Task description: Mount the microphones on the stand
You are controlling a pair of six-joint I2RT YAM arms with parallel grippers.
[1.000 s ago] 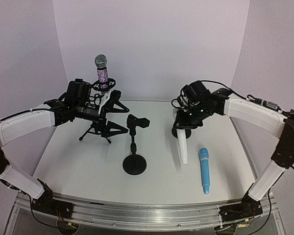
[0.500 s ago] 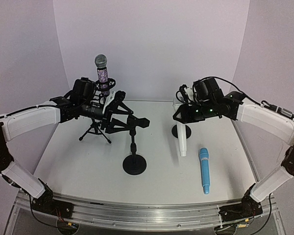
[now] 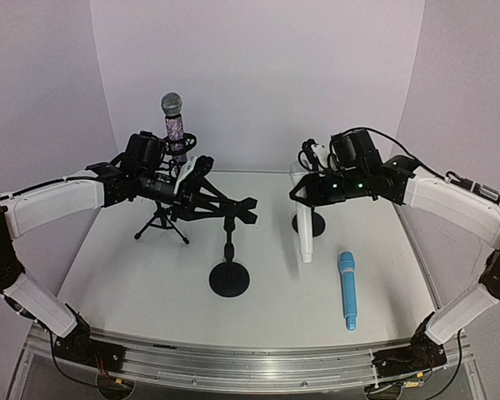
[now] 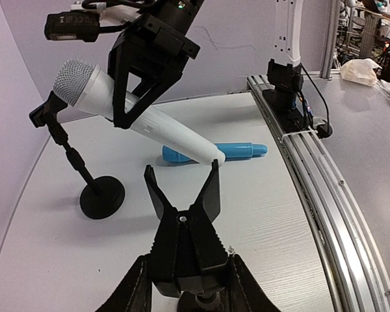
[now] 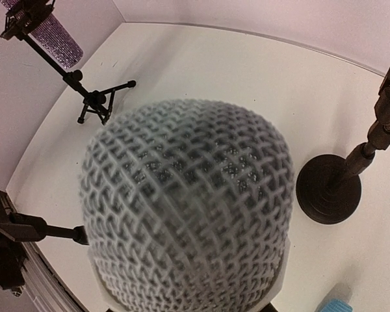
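Note:
My left gripper (image 3: 227, 209) is shut on the spring clip (image 4: 182, 234) of the middle stand (image 3: 229, 279). The clip's prongs are spread wide. The white microphone (image 3: 305, 237) hangs almost upright in my shut right gripper (image 3: 305, 190), to the right of that clip and apart from it. Its mesh head (image 5: 185, 208) fills the right wrist view and hides the fingers. The light blue microphone (image 3: 347, 290) lies on the table at the front right. The purple-glitter microphone (image 3: 174, 125) stands upright in the tripod stand (image 3: 161, 223) at the back left.
A third stand with a round base (image 3: 308, 223) stands just behind the hanging white microphone. In the left wrist view its empty clip (image 4: 44, 112) sits left of the white microphone. The table's aluminium front rail (image 3: 250, 354) runs along the near edge.
My left gripper closed on the middle stand's clip, spreading its prongs. My right gripper rose, carrying the white microphone.

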